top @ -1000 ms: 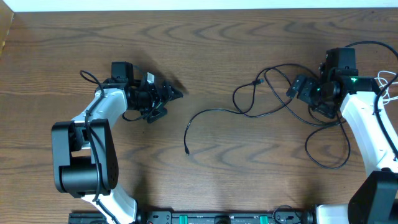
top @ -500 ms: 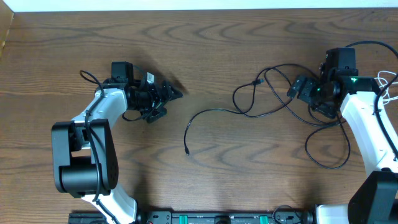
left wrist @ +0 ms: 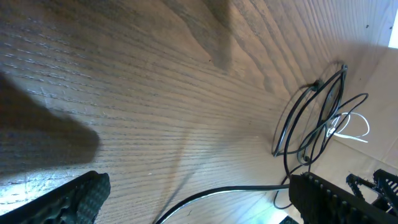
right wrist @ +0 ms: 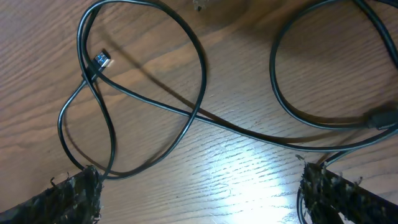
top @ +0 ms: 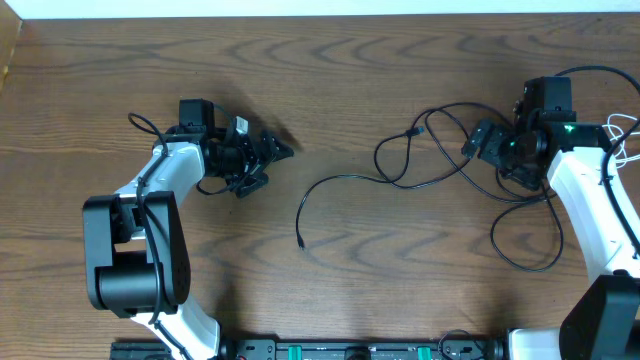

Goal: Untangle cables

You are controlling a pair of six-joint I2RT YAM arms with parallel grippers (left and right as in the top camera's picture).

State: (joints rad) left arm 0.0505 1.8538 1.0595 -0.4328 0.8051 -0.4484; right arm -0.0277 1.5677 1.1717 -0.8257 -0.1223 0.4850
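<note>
The long black cable (top: 345,179) lies on the wooden table. One plug end (top: 302,242) is at the middle and another plug (top: 418,131) sits by loose loops further right. A big loop (top: 525,262) lies at the right. The white cable (top: 625,128) shows only at the far right edge. My left gripper (top: 268,165) is open and empty, left of the black cable. The left wrist view shows its jaws (left wrist: 199,190) apart, with the black cable (left wrist: 230,193) on the table beyond them. My right gripper (top: 497,158) is open over the loops. Its jaws (right wrist: 199,193) hold nothing, and the black cable (right wrist: 199,112) lies under them.
In the left wrist view the black loops (left wrist: 311,118) and the white cable (left wrist: 349,128) lie far off near the other arm. A thicker black wire (top: 590,72) runs from the right arm. The table's far edge (top: 320,17) meets a white wall.
</note>
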